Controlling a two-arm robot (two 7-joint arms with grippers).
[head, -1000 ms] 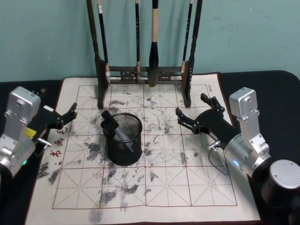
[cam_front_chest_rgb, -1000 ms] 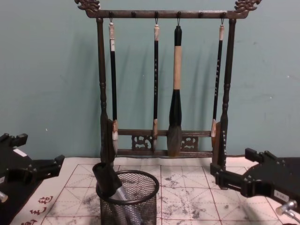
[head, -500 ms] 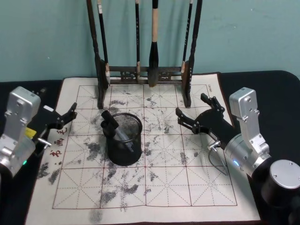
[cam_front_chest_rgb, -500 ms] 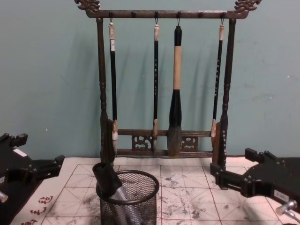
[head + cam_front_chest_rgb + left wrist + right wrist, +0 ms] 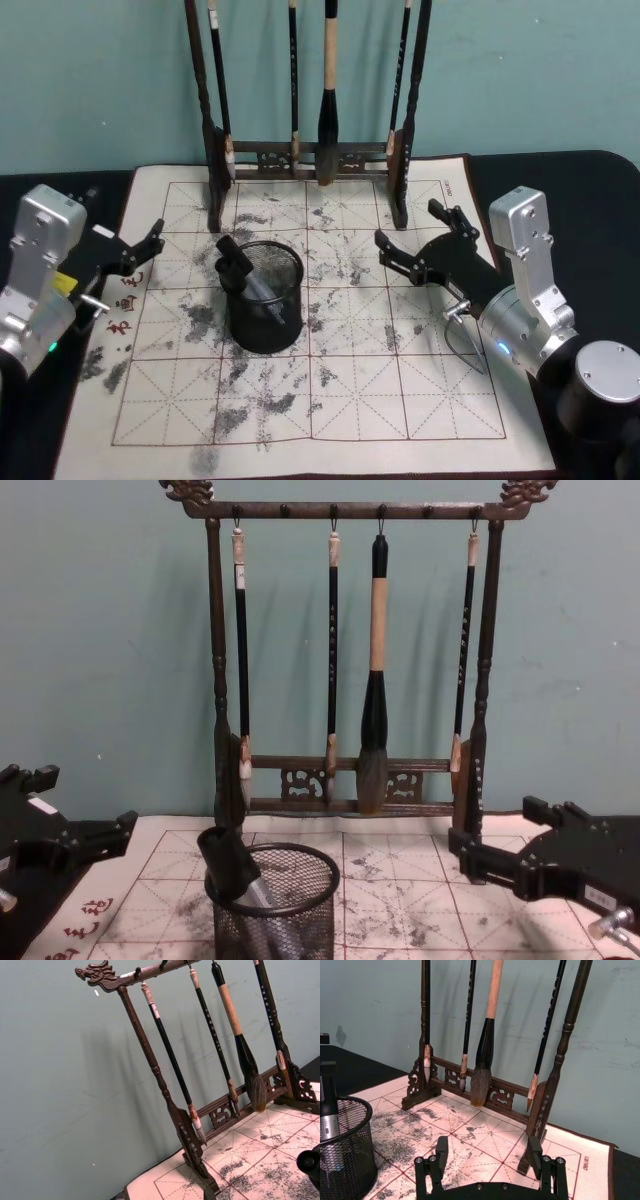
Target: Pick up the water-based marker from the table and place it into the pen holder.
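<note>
Nothing has moved since before. On the table (image 5: 330, 440), the right gripper (image 5: 420, 240) waits wide open and empty, right of the pen holder (image 5: 262, 296); the left gripper (image 5: 140, 252) waits open, left of it. The marker (image 5: 240, 270) leans inside the pen holder, touching neither.

Rack (image 5: 310, 110) top running off head view's upper edge, brush (image 5: 328, 100) tops cut. Marker (image 5: 245, 890) lower part showing only dimly through holder (image 5: 275, 910) mesh; holder base dropping below chest view's bottom edge. Left gripper (image 5: 60, 830) and right gripper (image 5: 510, 845) bodies getting clipped at chest view's sides.
</note>
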